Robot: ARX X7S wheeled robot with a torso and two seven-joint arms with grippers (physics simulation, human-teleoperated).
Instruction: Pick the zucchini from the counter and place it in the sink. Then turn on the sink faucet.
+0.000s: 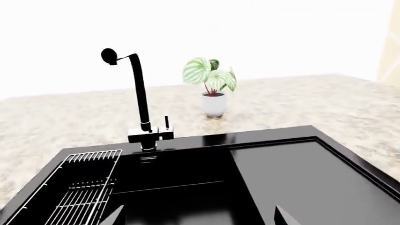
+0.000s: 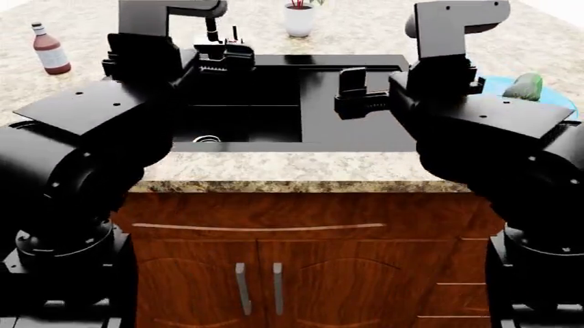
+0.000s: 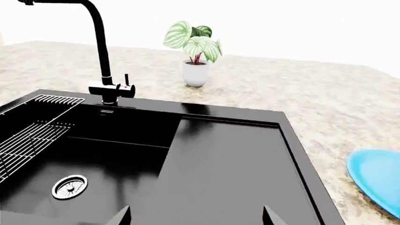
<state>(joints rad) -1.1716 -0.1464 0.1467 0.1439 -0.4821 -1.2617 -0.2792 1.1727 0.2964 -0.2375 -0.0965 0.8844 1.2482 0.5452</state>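
Task state at an early stage, nothing yet accomplished. The zucchini (image 2: 524, 87) lies on a blue plate (image 2: 497, 85) on the bench (image 2: 365, 31), to the right of the sink (image 2: 365, 133), partly hidden behind the right arm; it has not been picked up. The sink basin holds no vegetable: only the round chrome drain (image 3: 69, 186) and the wire rack (image 3: 34, 136) along its left side show, and the flat drainboard section is bare. The sink faucet (image 1: 138, 101) stands behind the basin, spout upright, side lever with its red dot untouched, and no water is visible. Left claw (image 1: 196, 216) hangs over the basin with fingertips spread and nothing between them; right claw (image 3: 195, 216) hangs over the drainboard, likewise spread and holding nothing (only the fingertips enter each wrist view). Remaining, by judgement: the reach to the plate, the grasp, the transfer into the basin, then the lever. Bystanders: a potted plant (image 1: 212, 86) behind the sink and a sauce bottle (image 2: 49, 49) far left
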